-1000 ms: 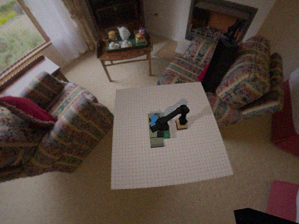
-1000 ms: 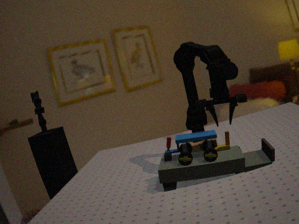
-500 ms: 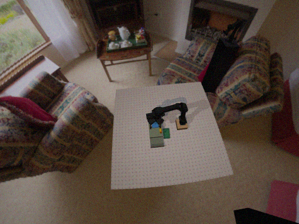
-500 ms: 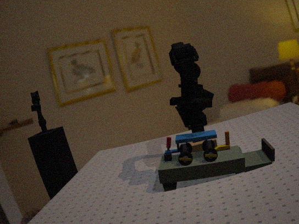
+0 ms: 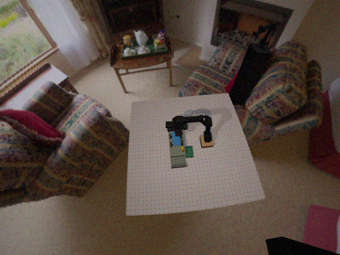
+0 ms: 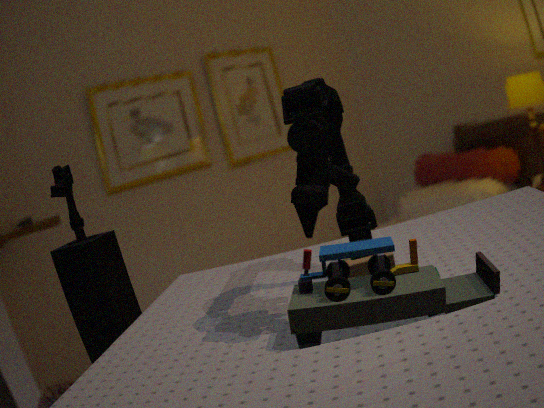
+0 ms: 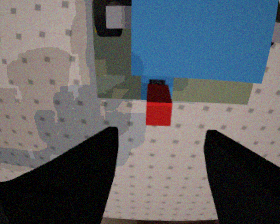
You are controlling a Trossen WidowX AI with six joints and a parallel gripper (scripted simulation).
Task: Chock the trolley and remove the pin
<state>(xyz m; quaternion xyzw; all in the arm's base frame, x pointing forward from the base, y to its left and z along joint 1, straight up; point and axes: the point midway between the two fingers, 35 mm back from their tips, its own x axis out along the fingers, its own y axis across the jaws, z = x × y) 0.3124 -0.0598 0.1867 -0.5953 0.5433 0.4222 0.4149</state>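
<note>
- At the uphill end of the ramp (image 5: 178,151) (image 6: 370,309) (image 7: 215,92), the stop pin (image 6: 307,259) (image 7: 158,112) stands upright, red head on top, beside the end of the trolley (image 5: 176,138) (image 6: 356,248) (image 7: 200,40).
- Just under the pin's head, a narrow blue tongue (image 6: 313,275) runs out from the trolley, next to a small dark block (image 6: 305,285).
- Over this end hangs the gripper (image 5: 178,133) (image 6: 309,236) (image 7: 161,137), its fingers parted with nothing between them. In the exterior view their tips are above the red head, with a gap.
- The trolley sits on the ramp on black wheels, its blue deck on top.
- On the downhill side, the yellow chock (image 5: 182,148) (image 6: 405,268) reaches up to the wheel (image 6: 383,276), orange handle upright; whether they touch, I cannot tell.
- Beside the ramp lies the green tray (image 5: 189,151), on the side toward the arm's base plate (image 5: 203,145).
- Farther down, a dark upright board (image 6: 487,272) closes the ramp's low end.
- Everything stands on the dotted pale table (image 5: 194,185) (image 6: 400,367) (image 7: 30,90).
</note>
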